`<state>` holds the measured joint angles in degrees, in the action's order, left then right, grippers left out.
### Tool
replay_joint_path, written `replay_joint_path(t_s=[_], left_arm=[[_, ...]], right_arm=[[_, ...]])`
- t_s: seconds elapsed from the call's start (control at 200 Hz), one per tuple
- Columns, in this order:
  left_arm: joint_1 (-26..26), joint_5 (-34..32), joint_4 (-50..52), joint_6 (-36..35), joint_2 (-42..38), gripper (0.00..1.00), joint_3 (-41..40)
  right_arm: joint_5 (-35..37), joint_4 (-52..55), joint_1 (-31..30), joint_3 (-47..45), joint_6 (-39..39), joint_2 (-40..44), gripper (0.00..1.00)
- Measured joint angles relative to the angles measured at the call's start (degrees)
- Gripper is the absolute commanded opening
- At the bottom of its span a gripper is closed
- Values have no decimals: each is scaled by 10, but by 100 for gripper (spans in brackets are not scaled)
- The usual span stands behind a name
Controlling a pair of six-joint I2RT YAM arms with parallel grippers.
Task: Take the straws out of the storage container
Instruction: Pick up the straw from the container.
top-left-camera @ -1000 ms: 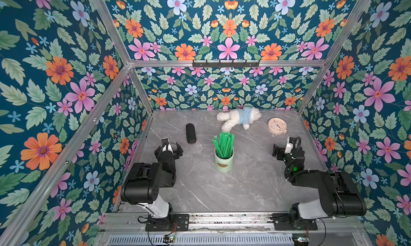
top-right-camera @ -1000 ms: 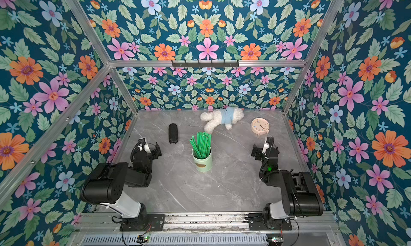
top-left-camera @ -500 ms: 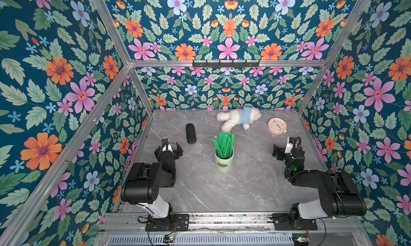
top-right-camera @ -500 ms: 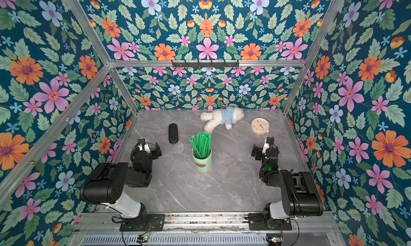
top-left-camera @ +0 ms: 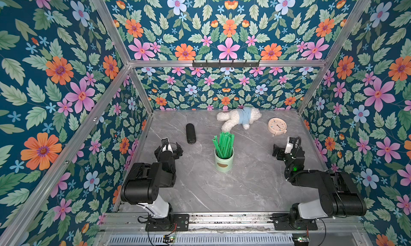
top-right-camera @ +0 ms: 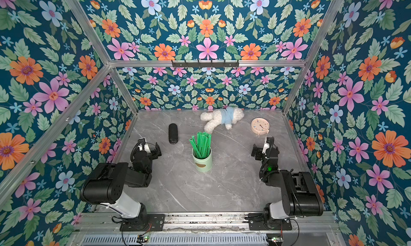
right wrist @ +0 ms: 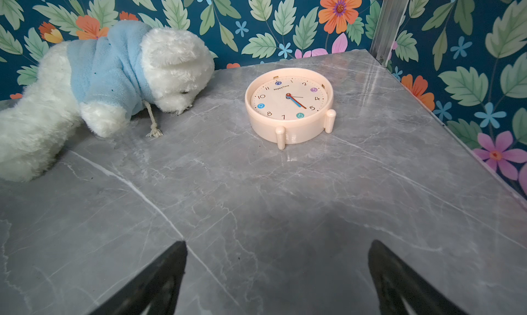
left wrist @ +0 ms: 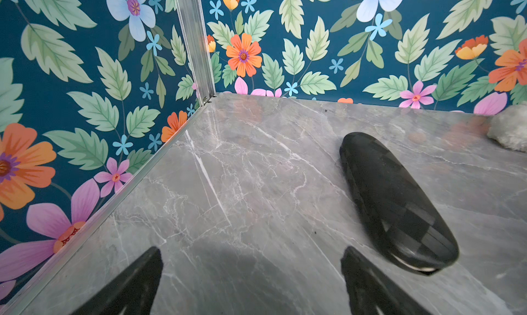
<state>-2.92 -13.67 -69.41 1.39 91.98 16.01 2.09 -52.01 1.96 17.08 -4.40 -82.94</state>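
The storage container [top-left-camera: 224, 163] [top-right-camera: 202, 164], a pale mint cup with a brown oval mark, stands upright mid-table in both top views. A bundle of bright green straws [top-left-camera: 223, 143] [top-right-camera: 201, 144] sticks up out of it, leaning slightly left. My left gripper [top-left-camera: 169, 145] [left wrist: 251, 250] rests low at the table's left, open and empty, well apart from the cup. On the opposite side my right gripper [top-left-camera: 284, 148] [right wrist: 278, 243] is also open with only bare table between its fingers. Neither wrist view shows the cup or straws.
A black oval case [top-left-camera: 190, 133] [left wrist: 396, 202] lies just beyond the left gripper. At the back lies a white plush toy in a blue top [top-left-camera: 239, 118] [right wrist: 99, 79], with a beige clock [top-left-camera: 277, 127] [right wrist: 289, 105] ahead of the right gripper. Flowered walls enclose three sides.
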Motion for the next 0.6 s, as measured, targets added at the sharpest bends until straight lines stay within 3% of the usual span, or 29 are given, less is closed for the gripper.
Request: replay_joint_path(t_s=[0.155,0.325,0.46,0.6], left_arm=[[0,0,0,0,0,100,-1],[-6,-15,40,0,-37,100,12],[-24,-71,196,24,-123,100,109],[-23,-155,445,180,-186,100,258]], right_arm=[[0,4,0,1,0,2,99],[13,149,0,73,-14,95,99],[59,325,0,161,-84,185,99],[106,485,3,175,-176,287,99]])
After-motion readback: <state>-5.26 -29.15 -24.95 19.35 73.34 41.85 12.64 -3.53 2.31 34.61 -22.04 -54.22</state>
